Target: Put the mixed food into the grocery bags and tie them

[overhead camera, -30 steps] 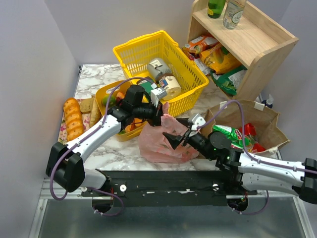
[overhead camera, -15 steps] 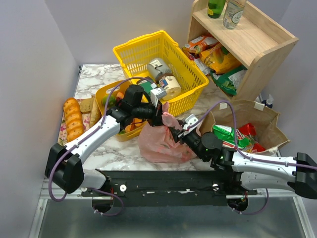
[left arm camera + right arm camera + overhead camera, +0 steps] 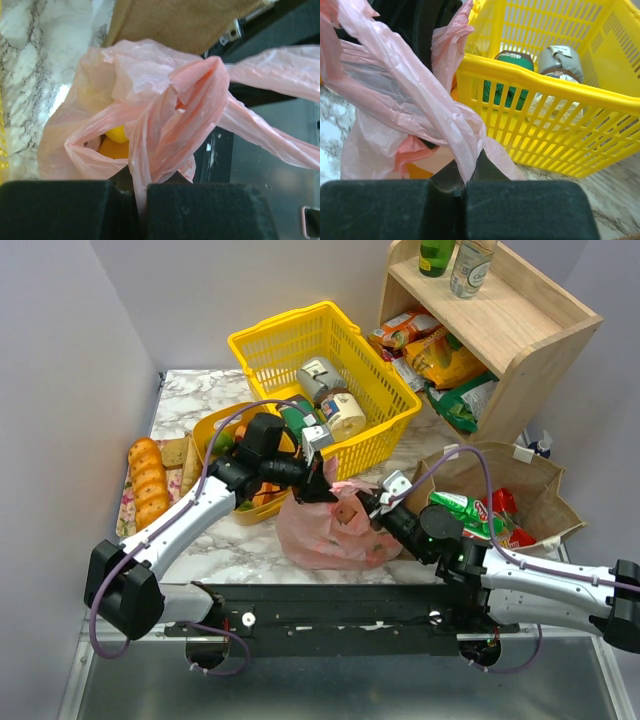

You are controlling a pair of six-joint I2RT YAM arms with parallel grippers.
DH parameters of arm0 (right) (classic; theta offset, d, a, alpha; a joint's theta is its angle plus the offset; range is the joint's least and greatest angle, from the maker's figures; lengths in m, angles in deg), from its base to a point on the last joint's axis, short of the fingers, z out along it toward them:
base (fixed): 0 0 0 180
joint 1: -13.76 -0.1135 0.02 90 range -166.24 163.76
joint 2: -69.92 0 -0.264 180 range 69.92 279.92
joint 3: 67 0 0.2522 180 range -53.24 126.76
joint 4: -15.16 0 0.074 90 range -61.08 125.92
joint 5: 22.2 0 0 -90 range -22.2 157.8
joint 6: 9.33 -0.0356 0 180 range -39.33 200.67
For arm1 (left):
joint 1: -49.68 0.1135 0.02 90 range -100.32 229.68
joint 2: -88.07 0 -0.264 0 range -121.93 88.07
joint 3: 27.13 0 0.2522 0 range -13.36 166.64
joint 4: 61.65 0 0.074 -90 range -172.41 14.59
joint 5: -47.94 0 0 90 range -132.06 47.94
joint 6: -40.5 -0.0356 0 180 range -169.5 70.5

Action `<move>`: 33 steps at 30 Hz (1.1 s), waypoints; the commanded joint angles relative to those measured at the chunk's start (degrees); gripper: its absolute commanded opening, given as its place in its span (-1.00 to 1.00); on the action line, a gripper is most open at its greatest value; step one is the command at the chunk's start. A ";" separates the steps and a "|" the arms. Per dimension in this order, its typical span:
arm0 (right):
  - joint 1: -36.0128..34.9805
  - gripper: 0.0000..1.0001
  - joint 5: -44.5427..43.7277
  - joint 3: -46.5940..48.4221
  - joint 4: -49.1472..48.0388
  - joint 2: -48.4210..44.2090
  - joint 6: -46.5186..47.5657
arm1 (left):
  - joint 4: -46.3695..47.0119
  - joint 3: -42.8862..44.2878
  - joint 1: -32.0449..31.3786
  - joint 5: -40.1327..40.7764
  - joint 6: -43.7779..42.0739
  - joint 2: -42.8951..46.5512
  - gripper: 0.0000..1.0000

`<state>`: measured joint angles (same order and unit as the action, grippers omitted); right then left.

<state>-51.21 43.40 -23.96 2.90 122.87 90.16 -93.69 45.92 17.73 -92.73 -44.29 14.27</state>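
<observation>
left end effector (image 3: 140,186): clamps pink bag (image 3: 318,538) | right end effector (image 3: 465,184): clamps pink bag

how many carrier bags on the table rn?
2. The thin translucent pink plastic bag lies mid-table, in front of the yellow plastic mesh basket. The larger brown paper bag stands open at the right, below the wooden shelf. The arms could hide another.

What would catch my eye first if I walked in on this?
The crumpled pink bag mid-table, its plastic pinched from two sides: the left claw at its top, the right claw at its right side. Behind it sits a bright yellow basket holding tins, and a brown paper bag stands open on the right.
</observation>
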 commanded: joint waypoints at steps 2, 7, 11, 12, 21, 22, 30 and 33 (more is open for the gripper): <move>3.88 -0.99 9.88 5.70 12.29 -0.13 -1.76 | -7.99 3.20 0.13 -4.08 -4.95 -1.08 -0.81; 4.76 -0.99 13.06 8.16 15.47 3.21 -2.47 | -6.24 1.97 0.13 -2.68 -4.60 1.37 -0.31; 4.77 -0.99 15.43 10.71 17.84 6.37 -2.38 | -5.89 1.36 0.13 -1.45 -4.77 3.13 0.11; 4.76 -0.99 15.61 11.58 18.19 6.73 -2.38 | -6.06 1.36 0.13 -1.36 -4.86 3.57 0.14; 5.47 -0.99 16.23 14.05 20.57 8.05 -3.61 | -11.95 0.84 0.13 0.40 -9.96 6.38 0.45; 5.64 -0.99 16.32 14.23 20.83 7.96 -3.61 | -12.21 0.66 0.13 0.49 -10.22 6.91 0.48; 6.00 -0.99 16.23 15.98 23.82 9.98 -2.64 | -9.32 -0.49 0.13 -0.56 -8.04 9.64 0.69; 6.00 -0.99 16.05 16.77 24.26 10.95 -2.47 | -8.70 0.47 0.13 -1.97 -7.41 8.42 0.75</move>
<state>-45.38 58.48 -9.54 24.87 132.55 87.59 -103.79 45.79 17.73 -93.21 -52.72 23.45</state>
